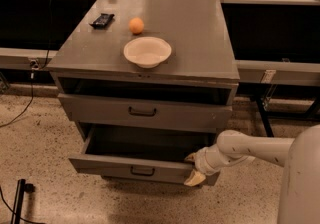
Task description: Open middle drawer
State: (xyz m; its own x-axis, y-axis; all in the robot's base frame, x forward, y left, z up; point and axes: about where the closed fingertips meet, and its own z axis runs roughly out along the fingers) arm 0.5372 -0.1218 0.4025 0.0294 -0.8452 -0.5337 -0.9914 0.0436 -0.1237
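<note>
The middle drawer (125, 167) is the second grey front of the cabinet, with a small dark bar handle (142, 171). It stands pulled well out, and its dark inside shows. My gripper (193, 168) is at the right end of the drawer front. One pale finger (190, 157) is behind the front's top edge and the other is in front of it, lower down, so the gripper straddles the panel. My white arm (250, 150) reaches in from the right. The top drawer (145, 112) is slightly out.
On the cabinet top (200, 43) are a white bowl (147, 51), an orange (136, 25) and a dark flat packet (102, 19). The lowest drawer is hidden under the open one. Dark tables flank the cabinet, and a black cable (20, 110) lies on the speckled floor at left.
</note>
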